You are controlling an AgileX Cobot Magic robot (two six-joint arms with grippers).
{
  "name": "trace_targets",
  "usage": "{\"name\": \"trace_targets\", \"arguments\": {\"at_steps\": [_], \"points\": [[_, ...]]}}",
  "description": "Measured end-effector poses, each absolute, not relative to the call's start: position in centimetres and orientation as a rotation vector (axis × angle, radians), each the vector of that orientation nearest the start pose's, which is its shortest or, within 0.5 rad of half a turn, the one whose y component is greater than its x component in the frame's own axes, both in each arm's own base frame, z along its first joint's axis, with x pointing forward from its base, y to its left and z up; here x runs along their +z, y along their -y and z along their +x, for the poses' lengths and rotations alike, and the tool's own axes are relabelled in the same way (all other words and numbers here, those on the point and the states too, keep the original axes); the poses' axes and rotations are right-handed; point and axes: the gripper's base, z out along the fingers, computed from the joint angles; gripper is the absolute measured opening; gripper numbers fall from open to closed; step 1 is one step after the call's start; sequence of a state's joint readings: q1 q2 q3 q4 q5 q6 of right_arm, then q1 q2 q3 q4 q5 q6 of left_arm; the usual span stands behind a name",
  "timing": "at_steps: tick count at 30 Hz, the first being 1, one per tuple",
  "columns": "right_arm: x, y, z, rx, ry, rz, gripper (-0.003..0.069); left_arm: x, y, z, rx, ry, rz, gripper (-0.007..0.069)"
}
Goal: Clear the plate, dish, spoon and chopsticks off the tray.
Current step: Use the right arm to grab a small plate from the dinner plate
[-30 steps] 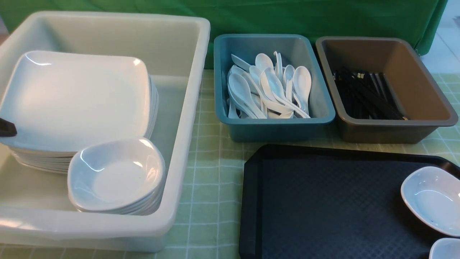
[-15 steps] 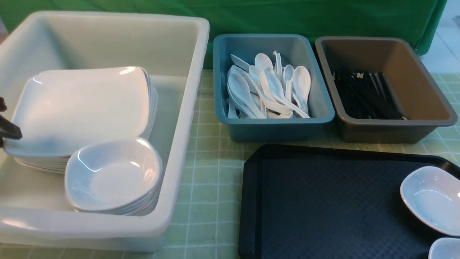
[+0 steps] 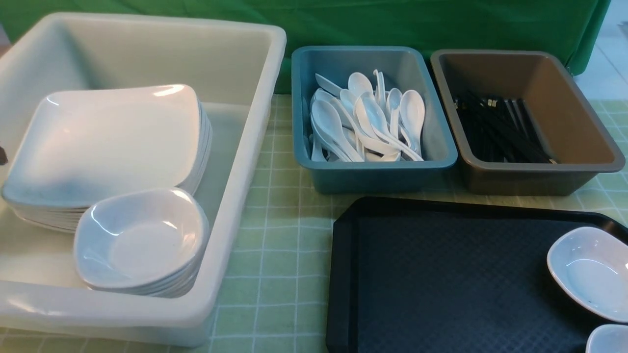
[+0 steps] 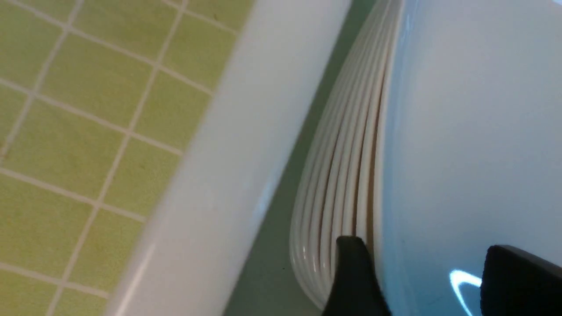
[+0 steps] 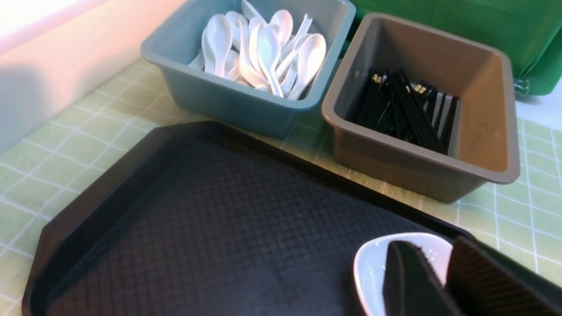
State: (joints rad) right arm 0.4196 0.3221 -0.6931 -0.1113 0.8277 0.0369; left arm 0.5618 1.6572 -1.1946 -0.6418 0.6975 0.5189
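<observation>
The plate [image 3: 108, 142] lies flat on top of a stack of plates inside the white tub [image 3: 250, 147]. In the left wrist view my left gripper [image 4: 419, 242] is open, its black fingers [image 4: 351, 276] standing apart over that plate [image 4: 461, 131] at its edge. The black tray [image 3: 441, 274] holds a small white dish [image 3: 588, 272] at its right side. In the right wrist view my right gripper [image 5: 424, 241] hangs in front of the dish [image 5: 373, 267], with a narrow gap between its fingers and nothing in it. The spoon and chopsticks cannot be singled out.
A stack of small dishes [image 3: 140, 240] sits in the tub's near corner. The blue bin [image 3: 373, 171] holds several white spoons, and the brown bin [image 3: 539, 174] holds several black chopsticks. A white rounded rim [image 3: 608, 339] shows at the tray's near right corner, cut off by the frame.
The top plate has sunk from a raised tilt onto the stack. My left gripper opened, let it go and drew back to the left. The tub and dish stack shifted slightly left.
</observation>
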Motion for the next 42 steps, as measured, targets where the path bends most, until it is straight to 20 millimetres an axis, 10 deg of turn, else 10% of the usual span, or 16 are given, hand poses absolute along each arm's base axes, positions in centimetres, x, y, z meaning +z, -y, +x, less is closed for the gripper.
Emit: {"name": "trace_targets", "arguments": {"at_steps": [8,22,37,42], "points": [[34.5,-1.4,5.0,0.169,-1.934,-0.395,0.0137,33.2,-14.6,30.0,-0.269,-2.427,-0.481,0.0006],[34.5,-1.5,5.2,0.182,-1.949,-0.375,0.012,34.6,-7.0,27.6,-0.529,-2.603,-0.327,-0.0013],[33.9,-2.0,6.3,0.177,-2.045,-0.369,0.001,32.4,17.3,27.3,-0.832,-2.663,0.345,0.0],[35.0,-1.7,5.8,0.174,-2.049,-0.363,0.001,30.6,22.0,25.7,-0.876,-2.723,0.432,0.0052]]}}
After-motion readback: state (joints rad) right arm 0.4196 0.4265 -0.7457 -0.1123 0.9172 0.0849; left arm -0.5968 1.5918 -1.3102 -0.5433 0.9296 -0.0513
